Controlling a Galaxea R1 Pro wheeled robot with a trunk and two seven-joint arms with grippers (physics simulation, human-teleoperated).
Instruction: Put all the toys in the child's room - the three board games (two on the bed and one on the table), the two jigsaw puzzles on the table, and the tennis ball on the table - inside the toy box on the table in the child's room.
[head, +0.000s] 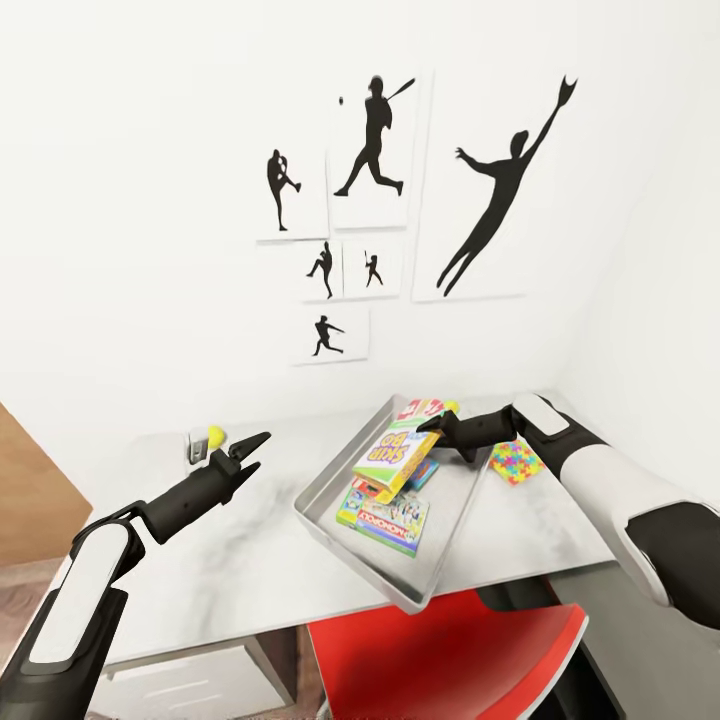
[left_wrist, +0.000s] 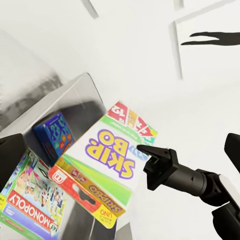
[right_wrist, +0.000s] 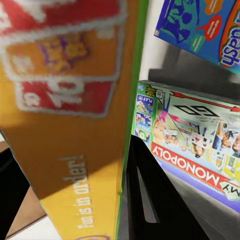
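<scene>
The toy box (head: 455, 545) stands on the table (head: 230, 560) with three board games in it. A yellow-green-red Skip-Bo box (head: 395, 455) (left_wrist: 107, 150) (right_wrist: 65, 125) leans tilted over the Monopoly box (head: 385, 520) (right_wrist: 195, 145) and a blue box (left_wrist: 52, 132). My right gripper (head: 440, 432) (left_wrist: 146, 166) sits at the Skip-Bo box's far edge, a finger on each side. One jigsaw puzzle (head: 516, 462) lies on the table just right of the bin. A small yellow ball (head: 215, 436) rests at the back left. My left gripper (head: 255, 452) hovers open just in front of it, holding nothing.
A red chair (head: 450, 650) is pushed under the table's front edge, below the bin. Black baseball silhouettes (head: 375, 140) hang on the white wall behind. A small grey fitting (head: 195, 450) sits beside the ball. Bare tabletop lies between my left arm and the bin.
</scene>
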